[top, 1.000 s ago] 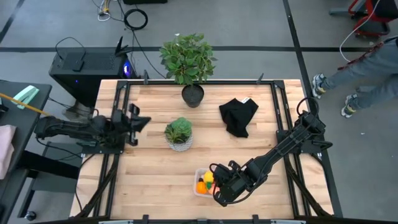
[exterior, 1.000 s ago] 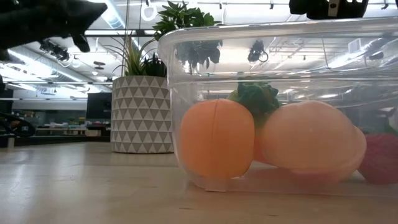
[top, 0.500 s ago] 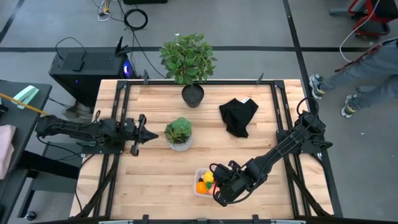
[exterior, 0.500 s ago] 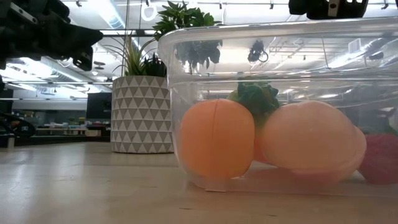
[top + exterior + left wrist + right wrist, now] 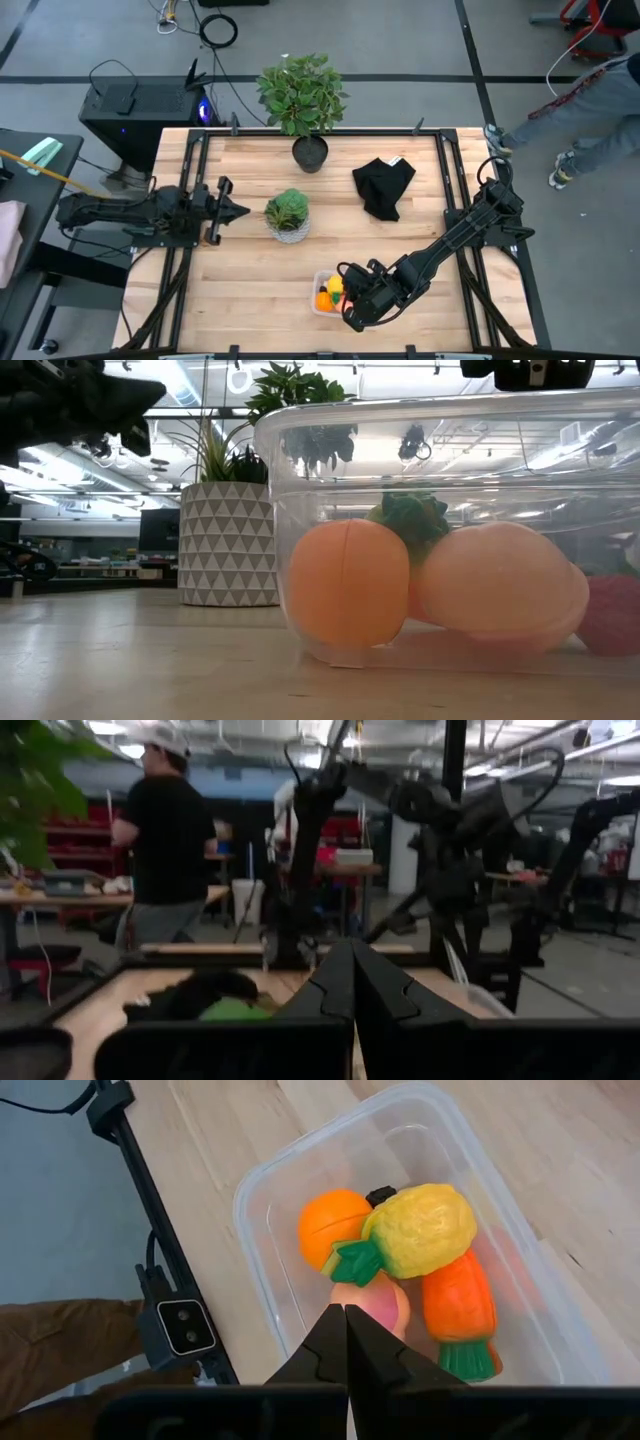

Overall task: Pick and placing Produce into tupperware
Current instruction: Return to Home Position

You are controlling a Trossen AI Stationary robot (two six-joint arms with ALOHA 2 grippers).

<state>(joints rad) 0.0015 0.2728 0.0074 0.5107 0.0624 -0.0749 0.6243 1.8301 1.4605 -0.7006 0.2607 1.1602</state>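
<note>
Left end effector (image 5: 236,210), closed, draws back toward the tabletop's (image 5: 250,290) left edge; right end effector (image 5: 345,1312), closed and empty, stays over the filled clear plastic rectangular container (image 5: 268,1270).

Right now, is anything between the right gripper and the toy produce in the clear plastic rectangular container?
Nothing visible does. The shut right gripper hangs above the lidless clear plastic rectangular container, the yellow pineapple-shaped toy lying topmost inside.
</note>
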